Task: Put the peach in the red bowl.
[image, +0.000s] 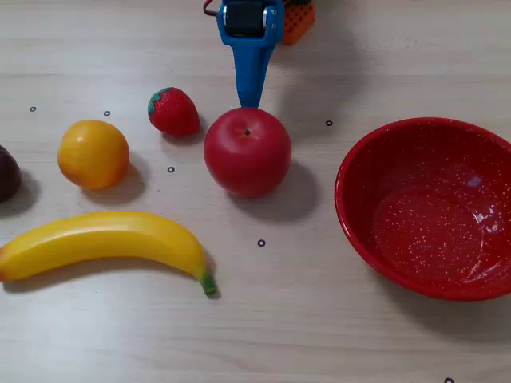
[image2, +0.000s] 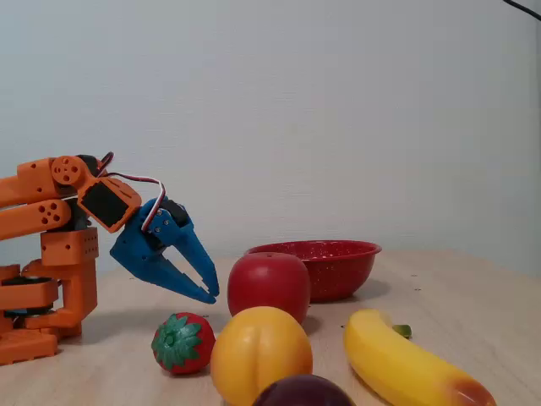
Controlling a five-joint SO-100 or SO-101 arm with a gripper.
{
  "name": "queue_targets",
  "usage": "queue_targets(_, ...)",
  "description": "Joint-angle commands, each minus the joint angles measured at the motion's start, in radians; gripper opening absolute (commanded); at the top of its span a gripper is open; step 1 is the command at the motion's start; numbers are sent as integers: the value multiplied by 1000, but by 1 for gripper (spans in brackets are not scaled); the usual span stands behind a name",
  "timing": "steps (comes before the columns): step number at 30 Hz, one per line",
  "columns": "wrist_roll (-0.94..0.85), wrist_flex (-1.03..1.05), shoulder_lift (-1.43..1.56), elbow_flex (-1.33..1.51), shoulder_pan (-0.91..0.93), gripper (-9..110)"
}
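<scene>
The peach (image: 93, 153), round and yellow-orange, lies at the left of the table in the overhead view and in the foreground of the fixed view (image2: 260, 355). The red bowl (image: 359, 207) with white speckles stands empty at the right; it shows behind the apple in the fixed view (image2: 338, 266). My blue gripper (image: 251, 100) hangs at the top centre, just behind the red apple (image: 247, 152), far from the peach. In the fixed view the gripper (image2: 207, 292) has its jaws slightly parted and holds nothing.
A strawberry (image: 173, 112) lies between the peach and the apple. A long yellow banana (image: 104, 239) lies in front of the peach. A dark plum (image: 6, 171) sits at the left edge. The orange arm base (image2: 42, 279) stands at the back.
</scene>
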Motion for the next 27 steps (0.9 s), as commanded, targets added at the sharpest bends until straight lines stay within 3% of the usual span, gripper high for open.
queue_targets(1,35,-9,-61,-43,25,0)
queue_targets(10,63,-15,-173,-155,25,0)
queue_targets(21,259,78,-785,-775,-149,0)
queue_targets(27,362,368,-1200,-1278,-296,0)
